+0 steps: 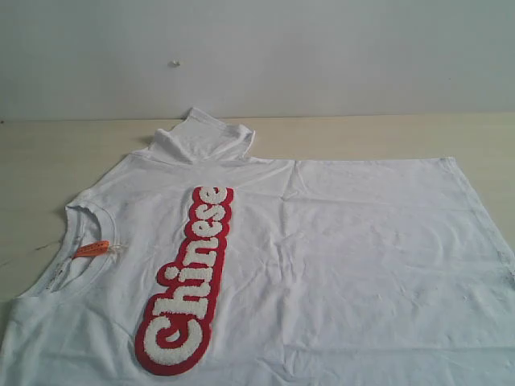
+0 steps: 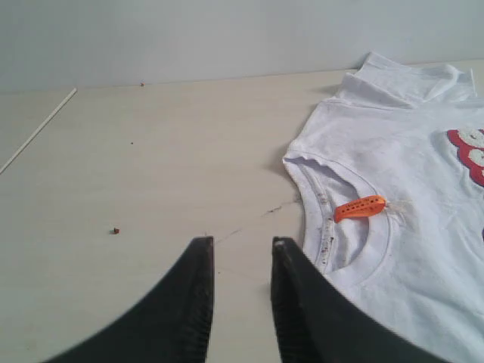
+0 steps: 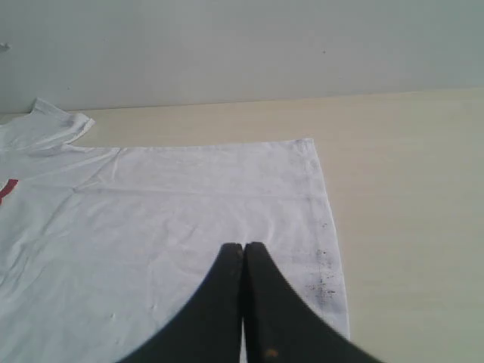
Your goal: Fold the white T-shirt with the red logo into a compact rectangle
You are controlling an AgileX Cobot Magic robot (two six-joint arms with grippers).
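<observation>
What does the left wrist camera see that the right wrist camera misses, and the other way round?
Only the left: the collar, its orange tag, and the left gripper, jaws apart. Only the right: the hem with dark specks, and the right gripper, shut. Both: the white T-shirt, one sleeve, an edge of the red logo and the table.

T-shirt (image 1: 362,241) flat on table (image 1: 48,153)

My jaws looked matt black and finely ribbed. White T-shirt (image 1: 362,265): soft, creased cloth. Red logo (image 1: 187,281): fuzzy pile. Tabletop (image 1: 48,153): pale matt wood-grain.
</observation>
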